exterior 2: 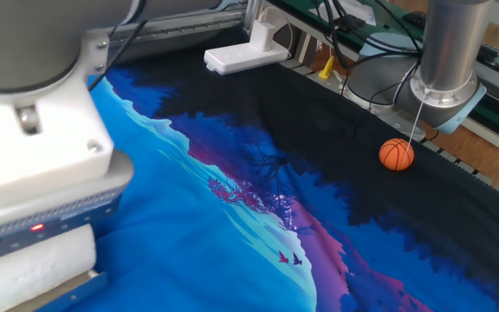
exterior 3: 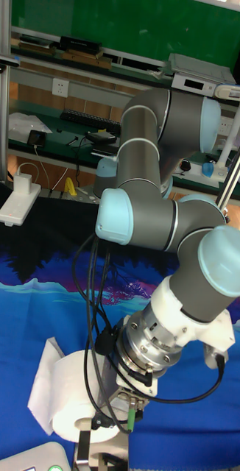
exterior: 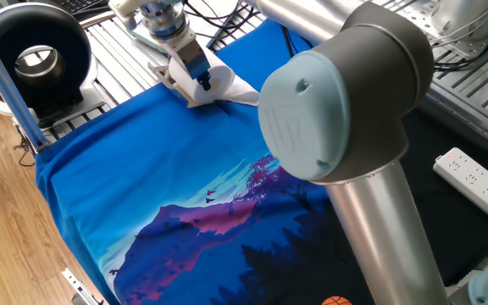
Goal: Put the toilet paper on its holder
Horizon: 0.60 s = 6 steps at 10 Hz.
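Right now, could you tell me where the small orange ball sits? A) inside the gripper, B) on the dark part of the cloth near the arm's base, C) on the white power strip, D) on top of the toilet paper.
B: the ball lies on the dark part of the cloth, beside the arm's base, far from the toilet paper.

No legible text (anywhere in view).

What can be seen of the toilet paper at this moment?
The toilet paper is a fat white roll of soft, textured paper with a loose sheet trailing off one side. It sits low over the blue cloth near its edge, with the gripper around it. Its core is visible.
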Each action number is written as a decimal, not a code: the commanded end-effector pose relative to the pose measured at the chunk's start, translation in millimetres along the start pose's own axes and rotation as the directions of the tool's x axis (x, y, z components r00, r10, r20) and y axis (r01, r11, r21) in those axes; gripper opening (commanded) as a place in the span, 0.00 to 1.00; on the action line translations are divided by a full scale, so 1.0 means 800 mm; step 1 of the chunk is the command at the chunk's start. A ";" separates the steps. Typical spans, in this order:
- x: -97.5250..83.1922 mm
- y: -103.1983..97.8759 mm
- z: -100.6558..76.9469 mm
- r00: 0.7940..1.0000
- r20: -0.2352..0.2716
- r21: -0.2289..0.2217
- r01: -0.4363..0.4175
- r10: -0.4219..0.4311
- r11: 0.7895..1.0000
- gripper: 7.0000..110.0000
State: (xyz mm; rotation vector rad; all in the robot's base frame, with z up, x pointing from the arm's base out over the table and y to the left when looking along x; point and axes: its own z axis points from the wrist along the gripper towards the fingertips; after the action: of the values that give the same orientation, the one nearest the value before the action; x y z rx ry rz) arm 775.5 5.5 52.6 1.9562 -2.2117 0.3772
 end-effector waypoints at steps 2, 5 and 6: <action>0.001 -0.014 -0.005 0.999 0.024 0.069 -0.036 0.034 0.997 0.79; -0.004 -0.016 -0.005 0.995 0.055 0.059 -0.088 0.085 0.994 0.36; -0.008 -0.020 -0.002 0.996 0.056 0.055 -0.068 0.065 0.996 0.36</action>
State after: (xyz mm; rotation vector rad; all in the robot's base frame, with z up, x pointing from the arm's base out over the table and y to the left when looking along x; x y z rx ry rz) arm 786.9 6.4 55.6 1.9434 -2.3017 0.4282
